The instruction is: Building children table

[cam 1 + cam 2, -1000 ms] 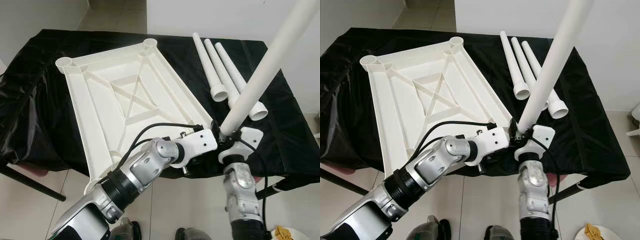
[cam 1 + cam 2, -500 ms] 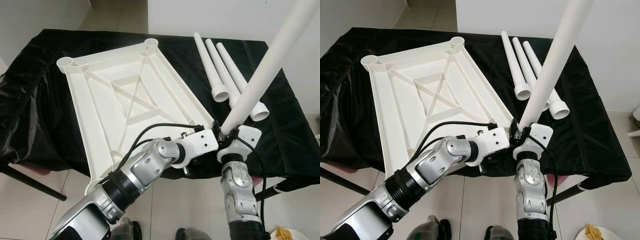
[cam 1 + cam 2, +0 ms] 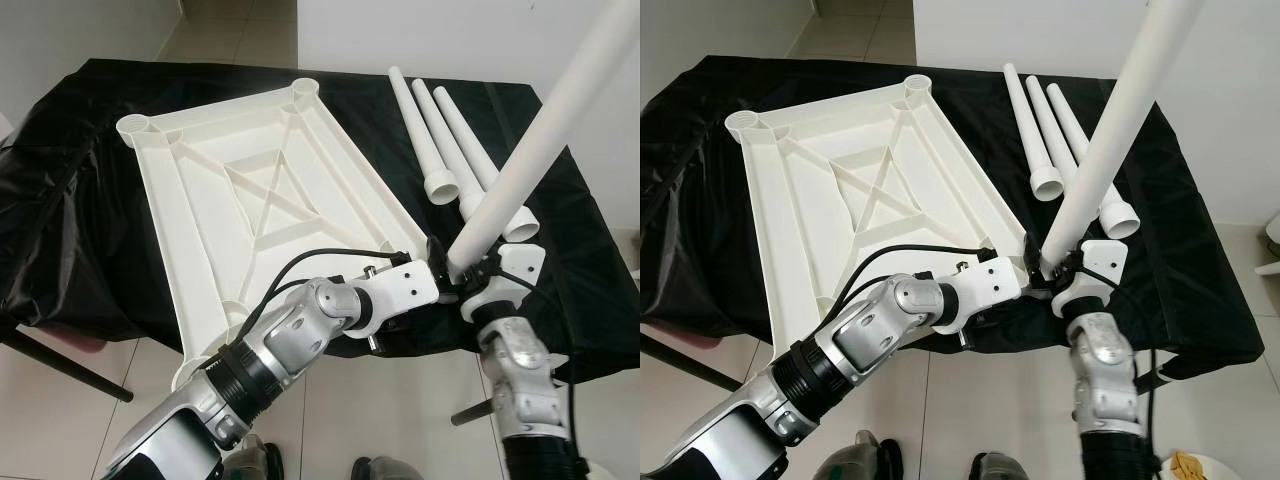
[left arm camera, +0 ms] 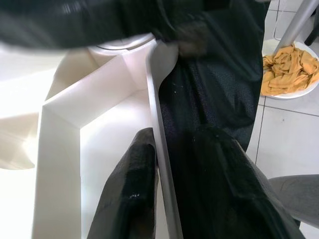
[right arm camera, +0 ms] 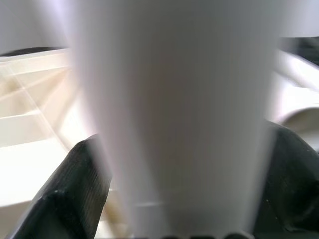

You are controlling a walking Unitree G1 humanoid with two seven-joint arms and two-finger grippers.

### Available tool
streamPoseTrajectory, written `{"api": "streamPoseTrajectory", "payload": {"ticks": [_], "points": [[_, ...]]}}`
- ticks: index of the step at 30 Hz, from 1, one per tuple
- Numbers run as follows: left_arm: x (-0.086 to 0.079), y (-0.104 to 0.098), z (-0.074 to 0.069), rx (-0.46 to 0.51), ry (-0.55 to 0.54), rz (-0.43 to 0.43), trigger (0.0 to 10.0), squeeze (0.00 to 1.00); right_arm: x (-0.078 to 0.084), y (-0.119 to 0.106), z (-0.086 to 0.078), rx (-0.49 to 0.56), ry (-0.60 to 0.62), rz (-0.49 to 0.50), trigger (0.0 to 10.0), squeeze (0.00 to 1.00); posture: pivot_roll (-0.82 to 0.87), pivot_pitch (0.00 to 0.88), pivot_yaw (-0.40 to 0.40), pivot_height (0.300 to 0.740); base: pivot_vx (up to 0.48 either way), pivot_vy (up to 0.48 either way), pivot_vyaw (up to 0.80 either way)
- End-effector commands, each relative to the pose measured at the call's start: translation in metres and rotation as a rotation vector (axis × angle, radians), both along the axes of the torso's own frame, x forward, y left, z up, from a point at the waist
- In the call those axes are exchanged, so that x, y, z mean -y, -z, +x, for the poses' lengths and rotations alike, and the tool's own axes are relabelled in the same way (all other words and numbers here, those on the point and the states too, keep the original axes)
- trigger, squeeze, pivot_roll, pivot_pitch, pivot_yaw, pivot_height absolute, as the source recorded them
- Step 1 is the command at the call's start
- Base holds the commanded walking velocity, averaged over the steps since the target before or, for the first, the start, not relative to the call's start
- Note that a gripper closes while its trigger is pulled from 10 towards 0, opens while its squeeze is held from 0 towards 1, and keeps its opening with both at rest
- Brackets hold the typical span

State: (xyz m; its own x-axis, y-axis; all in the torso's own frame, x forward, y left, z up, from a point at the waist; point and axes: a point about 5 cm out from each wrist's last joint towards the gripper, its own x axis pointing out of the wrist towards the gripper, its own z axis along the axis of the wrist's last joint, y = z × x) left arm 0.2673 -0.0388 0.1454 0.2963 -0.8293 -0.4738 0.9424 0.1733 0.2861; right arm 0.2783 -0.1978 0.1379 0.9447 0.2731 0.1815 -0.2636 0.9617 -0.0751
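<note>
- while my left hand (image 4: 164,164) pinches the near rim of the upturned table panel (image 3: 240,190), one finger (image 4: 132,189) sits inside the wall and the other outside it, closed tight on the thin edge; i judge this grip is there to stop the panel sliding on the cloth.
- my right hand (image 3: 1060,268) is closed around the lower end of a white leg (image 3: 1110,130), which leans up and away toward my right; in the right wrist view the tube fills the space between my fingers (image 5: 75,189).
- the leg's foot end hangs just beside the panel's near right corner, where a round socket should be; my left wrist hides that corner, so i cannot tell whether the tip has started into it.
- the panel lies underside up on the black-draped tabletop (image 3: 560,250), ribs showing and the two far corner sockets (image 3: 303,88) open, because the legs push in from this side.
- three more legs (image 3: 445,140) lie side by side on the cloth to the right of the panel, near my working arm.
- next i judge the leg must stand straighter to seat; tilted like this it could lever the corner up.
</note>
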Motion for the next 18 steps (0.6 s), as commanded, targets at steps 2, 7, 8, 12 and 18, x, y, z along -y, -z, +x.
{"api": "streamPoseTrajectory", "payload": {"ticks": [2, 7, 8, 12, 18], "points": [[0.002, 0.007, -0.007, -0.038, 0.053, 0.019, 10.0, 0.00, -0.003, 0.006, -0.002, -0.020, -0.141, 0.012, 10.0, 0.00, -0.08, 0.083, 0.032, 0.740, 0.000, 0.000, 0.00], [0.002, 0.007, -0.007, -0.036, 0.052, 0.020, 10.0, 0.00, 0.004, 0.013, -0.002, -0.050, -0.218, -0.020, 10.0, 0.00, -0.08, 0.085, 0.038, 0.740, 0.000, 0.000, 0.00], [0.002, 0.007, -0.007, -0.036, 0.052, 0.020, 10.0, 0.00, 0.004, 0.013, -0.002, -0.050, -0.218, -0.020, 10.0, 0.00, -0.08, 0.085, 0.038, 0.740, 0.000, 0.000, 0.00], [0.001, 0.007, -0.006, -0.035, 0.050, 0.021, 10.0, 0.00, 0.015, 0.017, 0.001, -0.063, -0.207, -0.049, 10.0, 0.00, -0.08, 0.089, 0.042, 0.740, 0.000, 0.000, 0.00], [-0.001, 0.006, -0.005, -0.036, 0.048, 0.025, 10.0, 0.00, 0.039, 0.022, 0.002, -0.097, -0.195, -0.107, 10.0, 0.00, -0.07, 0.094, 0.050, 0.740, 0.000, 0.000, 0.00]]}}
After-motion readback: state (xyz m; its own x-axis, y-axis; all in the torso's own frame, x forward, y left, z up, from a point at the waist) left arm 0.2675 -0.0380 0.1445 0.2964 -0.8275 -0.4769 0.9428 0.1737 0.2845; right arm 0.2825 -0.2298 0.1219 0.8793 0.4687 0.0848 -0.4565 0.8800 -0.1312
